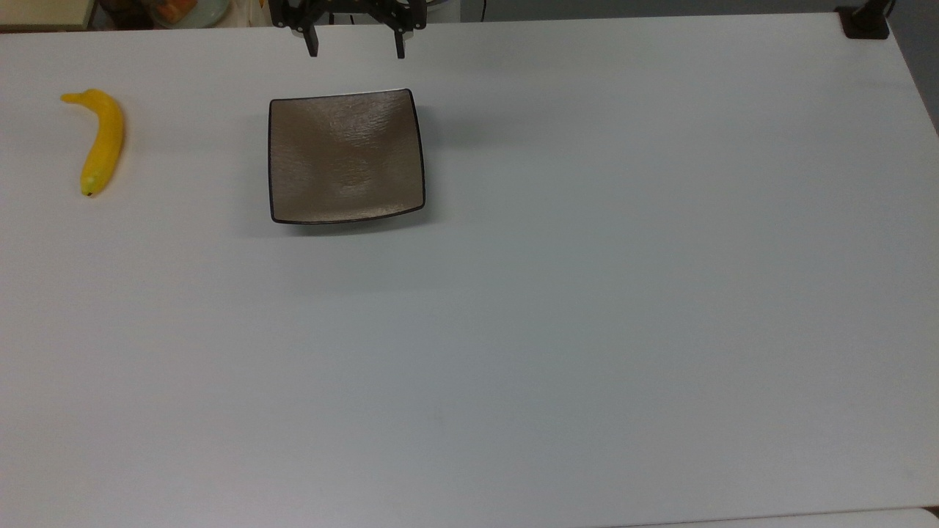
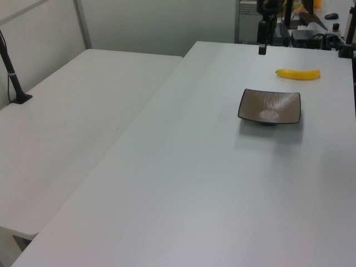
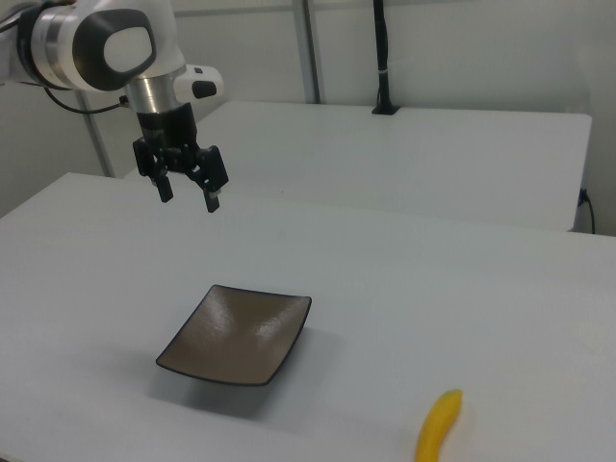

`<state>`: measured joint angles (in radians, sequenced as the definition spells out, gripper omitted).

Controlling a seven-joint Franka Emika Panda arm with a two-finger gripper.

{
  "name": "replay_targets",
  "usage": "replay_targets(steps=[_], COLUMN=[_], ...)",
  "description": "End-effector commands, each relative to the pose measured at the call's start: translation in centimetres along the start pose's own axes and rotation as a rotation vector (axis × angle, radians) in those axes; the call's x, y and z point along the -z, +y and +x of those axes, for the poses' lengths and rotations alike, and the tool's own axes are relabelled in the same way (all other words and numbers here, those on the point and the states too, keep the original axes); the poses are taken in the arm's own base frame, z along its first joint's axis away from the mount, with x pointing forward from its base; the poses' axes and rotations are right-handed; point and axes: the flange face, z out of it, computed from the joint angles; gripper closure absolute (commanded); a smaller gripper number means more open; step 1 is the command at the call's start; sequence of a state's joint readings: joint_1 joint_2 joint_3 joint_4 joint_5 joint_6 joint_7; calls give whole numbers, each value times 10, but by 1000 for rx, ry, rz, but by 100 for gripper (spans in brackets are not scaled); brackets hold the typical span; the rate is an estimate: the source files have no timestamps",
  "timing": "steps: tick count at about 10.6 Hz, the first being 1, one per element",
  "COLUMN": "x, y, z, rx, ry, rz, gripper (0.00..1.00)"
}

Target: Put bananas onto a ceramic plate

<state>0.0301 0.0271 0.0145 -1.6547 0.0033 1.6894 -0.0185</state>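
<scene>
Top view: square brown plate (image 1: 346, 156) at about 11 o'clock on the white surface (image 1: 587, 308), flat, nothing on it. Banana (image 1: 100, 141) at about 10 o'clock near the top view's left edge, well apart from the plate, lying on the surface, stem toward 12 o'clock, dark tip toward 6 o'clock. Hand (image 1: 356, 51) at 12 o'clock from the plate, over the far edge of the surface, two dark fingers (image 1: 313, 45) spread wide, gripping nothing.

Right view: hand (image 3: 190, 196) raised in the air at 11 o'clock from the plate (image 3: 239, 333), fingers pointing down and held apart, empty, clear of the surface (image 3: 481, 289). Banana (image 3: 439, 424) at 4 o'clock from the plate, near the bottom edge.

Left view: banana (image 2: 298, 73) at 1 o'clock from the plate (image 2: 270, 106), both resting on the surface (image 2: 183, 183); hand (image 2: 262, 48) high at 11 o'clock from the plate, seen edge-on.
</scene>
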Motion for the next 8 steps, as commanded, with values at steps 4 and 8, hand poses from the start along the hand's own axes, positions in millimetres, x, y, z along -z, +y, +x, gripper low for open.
replay_targets(steps=[4,8], x=[-19,-23], y=[13,93], z=[-8,-15], rx=[34,127], ry=[-19,-52], rz=[-60,-141], gripper=[0,0])
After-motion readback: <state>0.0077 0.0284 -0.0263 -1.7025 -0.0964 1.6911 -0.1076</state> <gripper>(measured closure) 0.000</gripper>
